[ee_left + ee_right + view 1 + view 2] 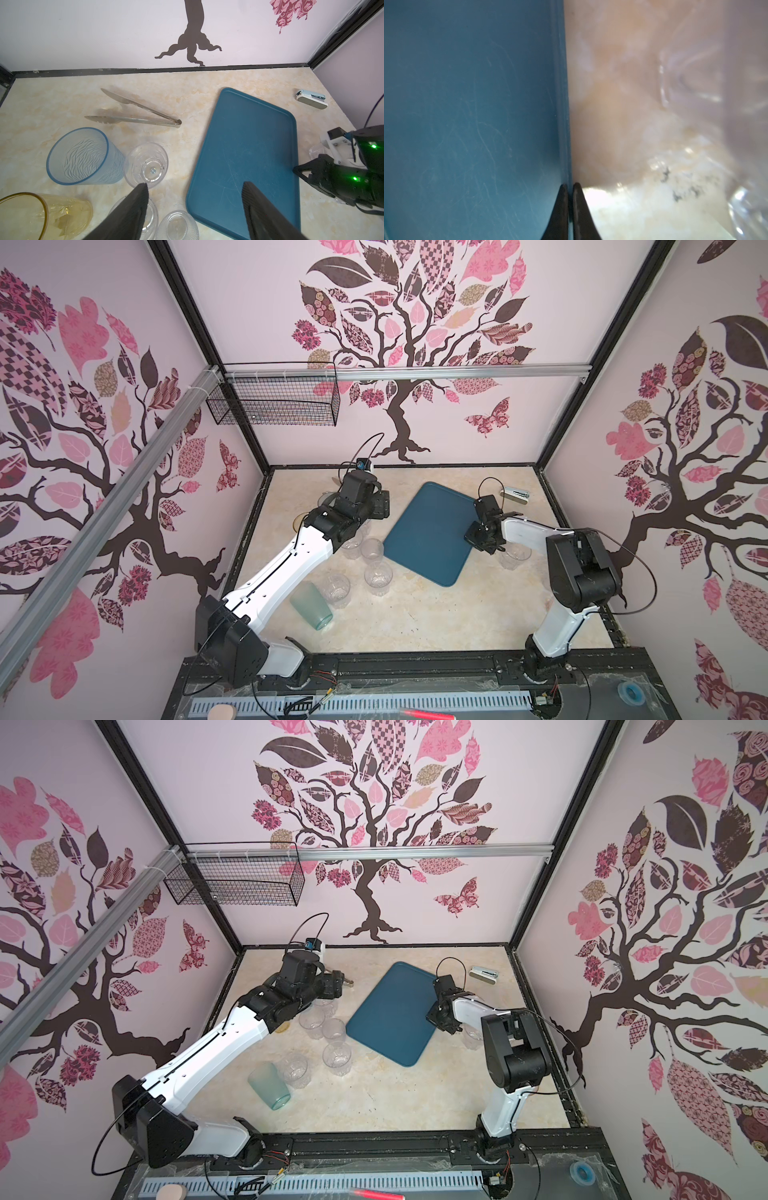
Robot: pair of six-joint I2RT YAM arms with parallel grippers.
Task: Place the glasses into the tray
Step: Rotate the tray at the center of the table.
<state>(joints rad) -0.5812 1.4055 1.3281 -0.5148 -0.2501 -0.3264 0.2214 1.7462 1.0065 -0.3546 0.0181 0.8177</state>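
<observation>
The dark teal-blue tray point(428, 531) point(390, 1011) point(249, 145) lies bare at mid-table. My right gripper point(570, 185) is shut on the tray's right rim point(560, 93), one fingertip on each side of it. A short clear glass point(513, 558) point(471, 1036) stands just right of it. My left gripper point(195, 185) point(380, 506) hangs open over the tray's left edge with nothing between its fingers. Below it are short clear glasses point(146, 164) point(178, 224), a blue-grey glass point(83, 158) and an amber glass point(52, 214). More clear glasses point(378, 574) point(336, 589) and a tilted teal-green glass point(311, 610) point(270, 1085) stand nearer the front.
Metal tongs point(135, 116) lie open behind the glasses, near the back wall. A white stapler point(311, 99) point(515, 494) sits at the back right corner. A wire basket point(274, 402) hangs on the back wall, high above the table.
</observation>
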